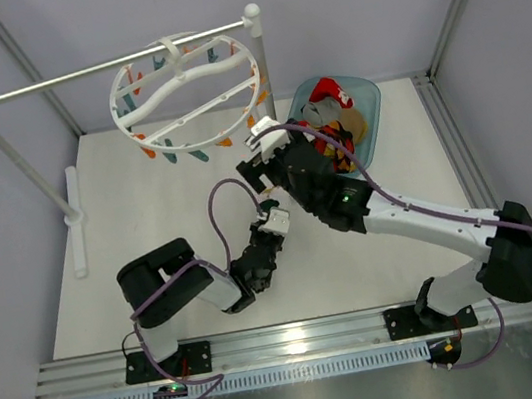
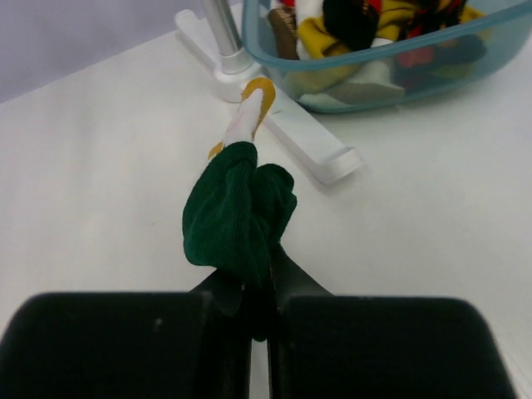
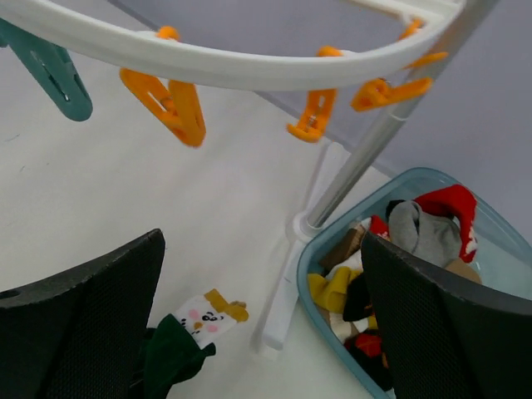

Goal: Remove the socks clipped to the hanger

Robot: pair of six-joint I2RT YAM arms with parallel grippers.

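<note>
Left tool [image 2: 258,287] is clamped shut on the bunched cuff of a dark green sock [image 2: 241,212], its two black fingers pressed together with the fabric pinched between them. Beyond the green part the sock turns white and ends in a yellow toe that points toward the flat white foot of the rail stand [image 1: 104,71]. Whether that toe rests on the worktop [image 1: 146,208] or hangs just above it cannot be told. From the right wrist camera the same sock shows low between the fingers, its white part printed with a small face with pink cheeks.

Right tool [image 3: 262,307] stands wide open with nothing between its fingers. It is raised above the worktop just under the near rim of the round white hanger [image 3: 249,71]. In the overhead view this tool sits between the hanger and the left tool, with the right arm reaching in diagonally from the right base.

The hanger hangs by its hook from the stand's horizontal rail, tilted, with orange clips [image 3: 170,100] and teal clips [image 3: 50,71] dangling from its ring.

A translucent teal bin [image 1: 372,102] sits on the worktop just beside the stand's right post. In it lies a heap of socks [image 1: 333,113] in red, yellow, grey, brown, white and dark colours.
</note>
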